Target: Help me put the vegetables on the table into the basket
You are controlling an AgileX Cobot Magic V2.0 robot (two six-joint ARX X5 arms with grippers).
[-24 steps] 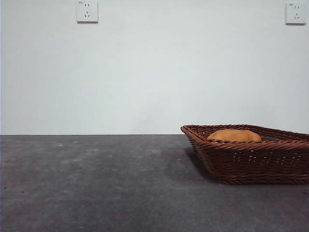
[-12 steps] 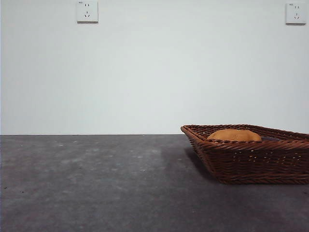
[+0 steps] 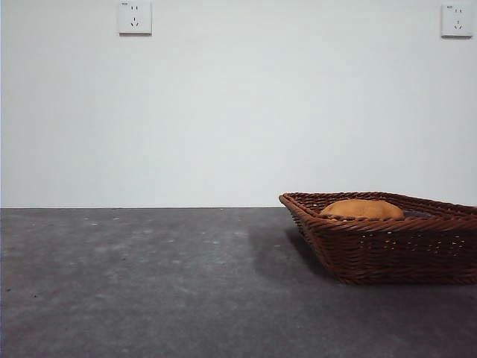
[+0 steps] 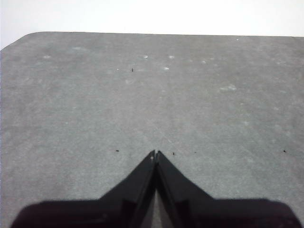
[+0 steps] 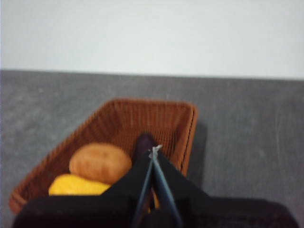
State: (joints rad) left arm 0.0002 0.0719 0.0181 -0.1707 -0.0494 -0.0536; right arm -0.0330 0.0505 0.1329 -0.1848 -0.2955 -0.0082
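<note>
The brown wicker basket [image 3: 387, 242] stands on the dark grey table [image 3: 149, 283] at the right of the front view. The orange-brown potato [image 3: 362, 209] shows above its rim. In the right wrist view the basket [image 5: 156, 114] holds the potato [image 5: 100, 163], a yellow vegetable [image 5: 76, 186] and a dark purple eggplant [image 5: 143, 142], which is partly hidden behind my right gripper [image 5: 154, 151]. That gripper is shut, empty, and hangs short of the basket. My left gripper [image 4: 155, 154] is shut over bare table [image 4: 142, 95]. Neither arm shows in the front view.
Two wall sockets [image 3: 135, 17] [image 3: 456, 20] sit high on the white wall behind the table. The table's far edge and a rounded corner [image 4: 28, 37] show in the left wrist view.
</note>
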